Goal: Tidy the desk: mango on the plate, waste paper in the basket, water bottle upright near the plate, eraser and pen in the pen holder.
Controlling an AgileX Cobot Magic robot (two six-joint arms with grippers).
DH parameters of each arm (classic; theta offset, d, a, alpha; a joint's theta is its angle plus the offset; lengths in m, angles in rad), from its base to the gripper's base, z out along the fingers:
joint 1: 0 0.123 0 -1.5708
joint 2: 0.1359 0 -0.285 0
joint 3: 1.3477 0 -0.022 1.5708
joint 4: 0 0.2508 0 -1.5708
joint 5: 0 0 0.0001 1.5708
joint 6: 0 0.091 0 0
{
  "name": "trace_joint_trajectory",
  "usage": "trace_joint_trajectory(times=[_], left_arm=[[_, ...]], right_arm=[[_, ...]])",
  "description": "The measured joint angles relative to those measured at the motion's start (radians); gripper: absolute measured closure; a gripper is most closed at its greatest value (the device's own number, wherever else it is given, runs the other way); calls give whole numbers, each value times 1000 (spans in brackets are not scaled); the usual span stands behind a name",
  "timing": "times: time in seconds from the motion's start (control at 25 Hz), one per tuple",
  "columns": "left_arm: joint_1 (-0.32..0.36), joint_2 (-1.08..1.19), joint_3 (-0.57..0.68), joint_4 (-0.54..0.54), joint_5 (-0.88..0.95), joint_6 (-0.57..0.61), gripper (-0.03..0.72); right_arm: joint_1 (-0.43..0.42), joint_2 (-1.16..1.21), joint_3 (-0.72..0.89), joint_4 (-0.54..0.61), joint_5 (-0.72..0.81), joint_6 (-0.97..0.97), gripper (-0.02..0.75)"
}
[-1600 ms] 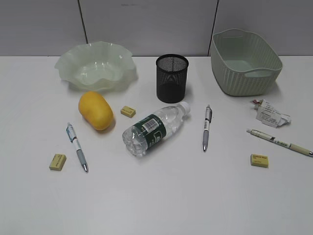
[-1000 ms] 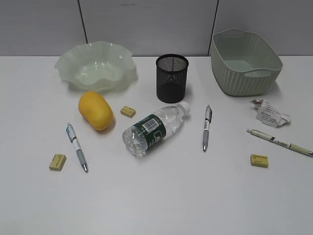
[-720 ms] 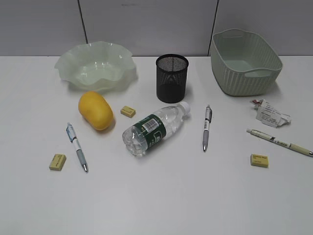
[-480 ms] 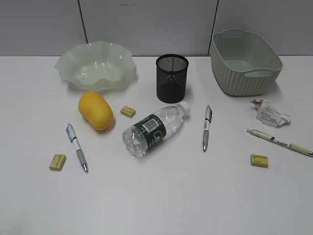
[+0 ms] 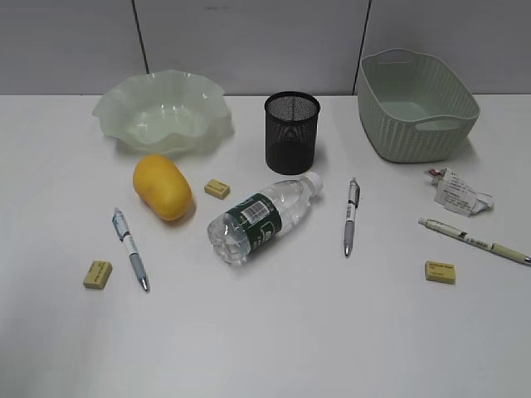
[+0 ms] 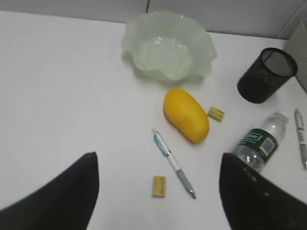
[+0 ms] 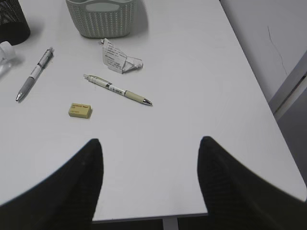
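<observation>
Meanwhile plate (image 5: 162, 112), pen holder (image 5: 291, 133) and basket (image 5: 417, 104) hold nothing

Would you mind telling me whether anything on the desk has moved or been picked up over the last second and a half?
Nothing visibly changed. The mango, the water bottle lying on its side, the waste paper, the three pens and the three erasers lie where they were, and the plate, pen holder and basket stand unmoved. No arm has entered the exterior view.

wall (image 5: 249, 41): grey panels, dark seams | light: even, soft shadows
</observation>
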State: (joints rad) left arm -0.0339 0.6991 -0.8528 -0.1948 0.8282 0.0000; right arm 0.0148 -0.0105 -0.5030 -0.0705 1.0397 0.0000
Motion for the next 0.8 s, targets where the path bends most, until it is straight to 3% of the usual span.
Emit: trace_joint_trajectory(times=[0.24, 0.56, 0.8], left_arm=[[-47, 325, -103, -122, 29, 0, 118], [-284, 596, -128, -124, -114, -31, 127], [-324, 818, -175, -139, -153, -143, 134]], right_arm=[[0, 0, 0, 1, 0, 0, 243], [0, 0, 0, 1, 0, 0, 243], [0, 0, 0, 1, 0, 0, 243]])
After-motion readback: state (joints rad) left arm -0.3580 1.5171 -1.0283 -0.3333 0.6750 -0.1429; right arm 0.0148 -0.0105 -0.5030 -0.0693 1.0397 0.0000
